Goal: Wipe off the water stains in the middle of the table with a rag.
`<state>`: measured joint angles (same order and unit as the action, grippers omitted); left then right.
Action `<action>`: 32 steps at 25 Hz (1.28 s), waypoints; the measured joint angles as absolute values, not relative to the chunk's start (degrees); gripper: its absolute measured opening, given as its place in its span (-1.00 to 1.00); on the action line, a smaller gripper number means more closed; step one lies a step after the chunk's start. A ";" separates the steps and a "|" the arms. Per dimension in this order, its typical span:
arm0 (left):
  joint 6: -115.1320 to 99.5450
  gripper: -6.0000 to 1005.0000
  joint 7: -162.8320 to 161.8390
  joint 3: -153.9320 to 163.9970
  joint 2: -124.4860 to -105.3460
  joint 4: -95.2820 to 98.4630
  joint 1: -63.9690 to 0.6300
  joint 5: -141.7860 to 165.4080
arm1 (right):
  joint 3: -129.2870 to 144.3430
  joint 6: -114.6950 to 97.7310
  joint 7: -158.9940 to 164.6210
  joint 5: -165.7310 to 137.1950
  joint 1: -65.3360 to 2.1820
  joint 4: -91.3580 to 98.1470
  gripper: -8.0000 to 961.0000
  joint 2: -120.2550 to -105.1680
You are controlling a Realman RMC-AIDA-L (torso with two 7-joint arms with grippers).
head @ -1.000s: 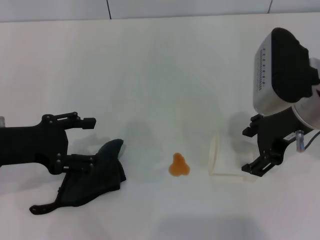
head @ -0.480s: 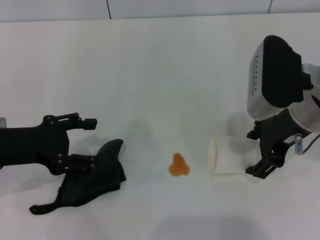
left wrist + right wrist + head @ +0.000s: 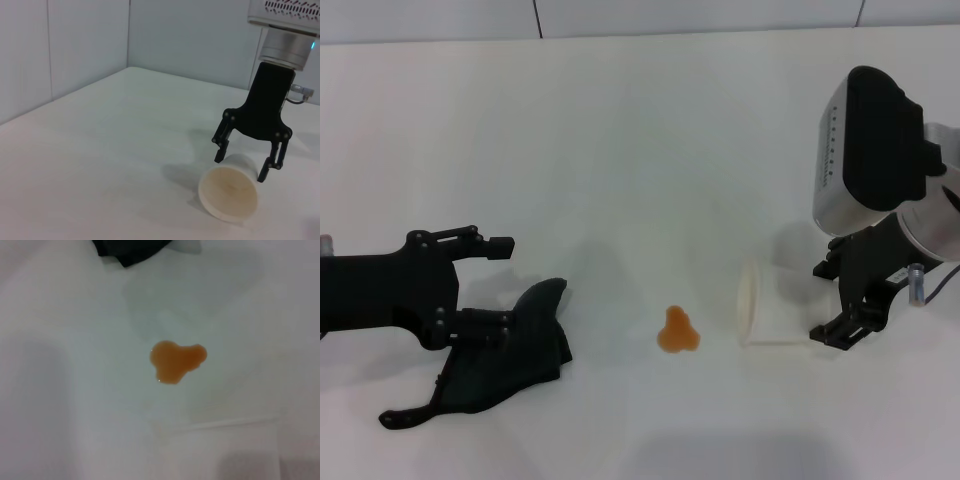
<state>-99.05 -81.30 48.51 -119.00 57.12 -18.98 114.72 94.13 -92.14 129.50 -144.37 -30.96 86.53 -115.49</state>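
No words, brand names, numbers or signs can be read in any of the views; the grey housing of the right arm carries only a row of small dots or slots, and they spell nothing; the tabletop, the fallen cup and the dark rag are all plain and carry no print.

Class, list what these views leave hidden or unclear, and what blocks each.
- Head view: part of the dark grey folded rag lies under the left pincer.
- Head view: the tipped whitish plastic cup's base sits behind the right pincer.
- Right wrist view: the rag is cut off by the frame edge.
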 joint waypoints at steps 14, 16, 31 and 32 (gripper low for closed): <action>-99.06 0.77 -81.30 48.51 -118.91 57.12 -18.98 114.81 | 94.16 -92.14 130.81 -144.32 -31.11 87.17 0.50 -115.49; -99.06 0.77 -81.30 48.51 -118.91 57.09 -18.98 114.82 | 94.12 -92.05 130.84 -144.32 -31.12 87.20 0.50 -115.49; -98.60 0.77 -81.29 48.47 -118.91 56.95 -18.98 114.87 | 88.77 -90.88 130.64 -144.40 -30.52 89.26 0.41 -115.31; -98.58 0.77 -81.29 48.45 -118.91 56.95 -19.01 114.87 | 88.08 -90.81 130.57 -144.40 -30.41 89.41 0.41 -115.30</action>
